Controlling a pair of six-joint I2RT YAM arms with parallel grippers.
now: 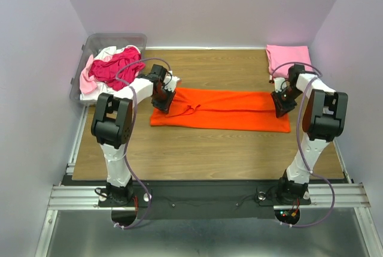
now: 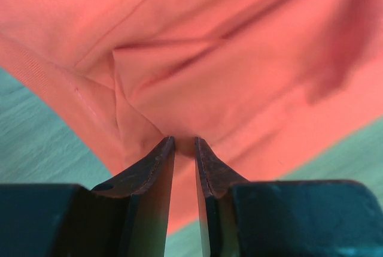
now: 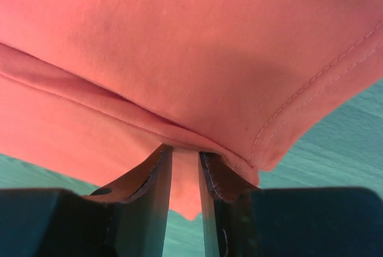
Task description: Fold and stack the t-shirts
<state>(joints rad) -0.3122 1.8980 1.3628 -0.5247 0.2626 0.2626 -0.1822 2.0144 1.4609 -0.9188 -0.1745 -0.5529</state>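
A bright orange t-shirt (image 1: pixel 221 109) lies as a long folded strip across the middle of the table. My left gripper (image 1: pixel 161 106) points down on its left end and my right gripper (image 1: pixel 281 108) on its right end. In the left wrist view the gripper (image 2: pixel 184 140) has its jaws a narrow gap apart, tips pressed into wrinkled orange cloth (image 2: pixel 239 59). In the right wrist view the gripper (image 3: pixel 185 150) is likewise narrowly open, its tips against the shirt's layered hemmed edge (image 3: pixel 197 53). A folded light pink t-shirt (image 1: pixel 287 58) sits at the back right corner.
A clear plastic bin (image 1: pixel 96 44) stands at the back left, holding a crumpled magenta shirt (image 1: pixel 116 68), with pale pink cloth (image 1: pixel 87 82) and white cloth (image 1: pixel 108 51) spilling over it. Lavender walls close in the table on three sides. Bare wood (image 1: pixel 203 149) lies in front of the orange shirt.
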